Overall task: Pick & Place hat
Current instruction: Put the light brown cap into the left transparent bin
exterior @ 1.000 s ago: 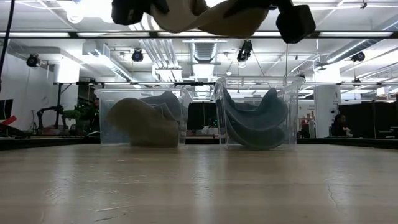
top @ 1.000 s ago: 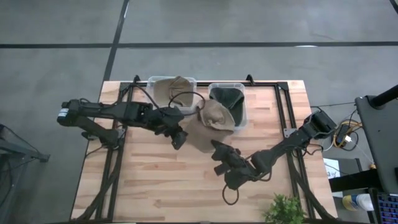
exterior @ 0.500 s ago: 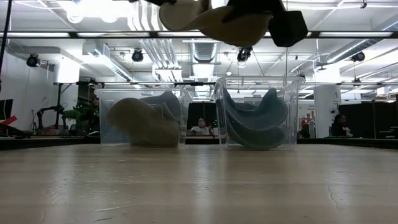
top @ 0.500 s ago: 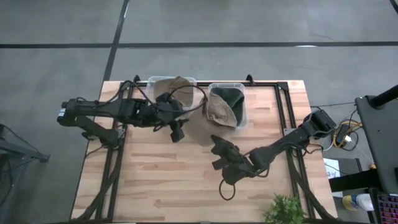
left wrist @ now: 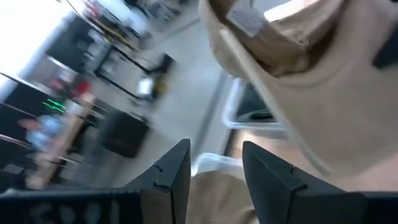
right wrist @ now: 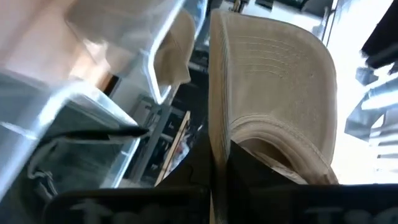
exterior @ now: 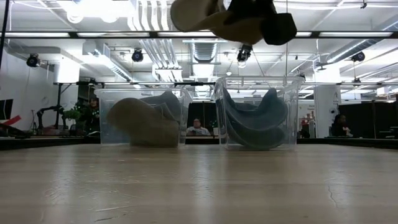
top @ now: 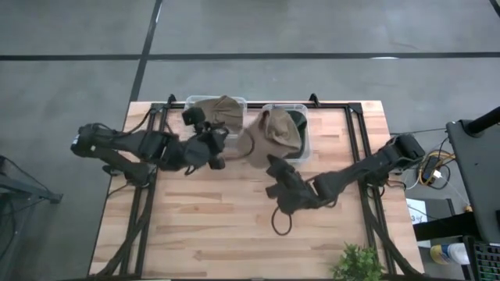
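Right gripper (top: 275, 166) clamps a tan hat (top: 269, 134) aloft at the dark-hat bin (top: 301, 109); left gripper (top: 217, 148), fingers apart, hovers beside the tan-hat bin (top: 190, 101).

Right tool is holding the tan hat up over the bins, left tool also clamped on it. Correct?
Not quite. The right tool does hold the tan hat up over the bins, but the left tool has no grip on it: the high view shows it apart from the hat, and the left wrist view shows its fingers open with nothing between.
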